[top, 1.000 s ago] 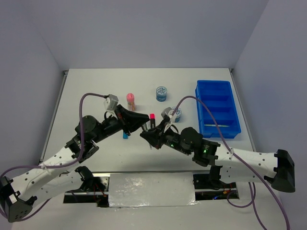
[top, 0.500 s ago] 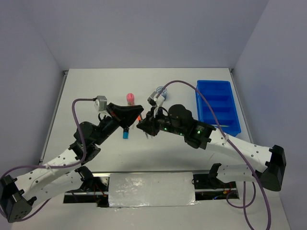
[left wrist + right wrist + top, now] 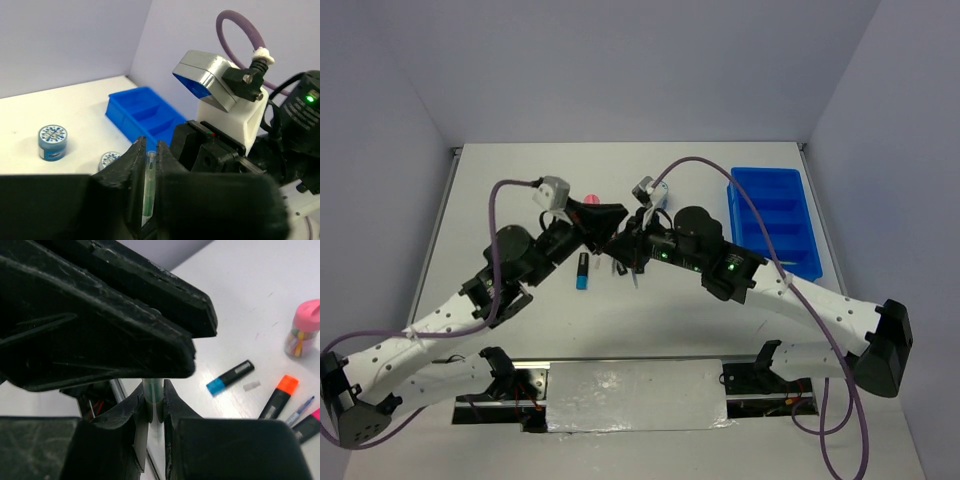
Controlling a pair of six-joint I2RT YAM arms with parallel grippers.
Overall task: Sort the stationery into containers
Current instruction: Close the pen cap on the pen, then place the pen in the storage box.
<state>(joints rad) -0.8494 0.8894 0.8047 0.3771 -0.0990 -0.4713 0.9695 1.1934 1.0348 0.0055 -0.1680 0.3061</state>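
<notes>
A white table under pale walls carries the blue tray on its right side. From above, the left gripper and right gripper meet well left of the tray, and a blue-capped highlighter lies farther left again.

In the left wrist view, the fingers are opening around a thin pale pen. A patterned roll stands left of the tray, and a second roll stands nearer it.

In the right wrist view, its fingers pinch the same pen. On the table beyond lie the blue-capped highlighter, an orange-capped highlighter and the pink-topped tube.
</notes>
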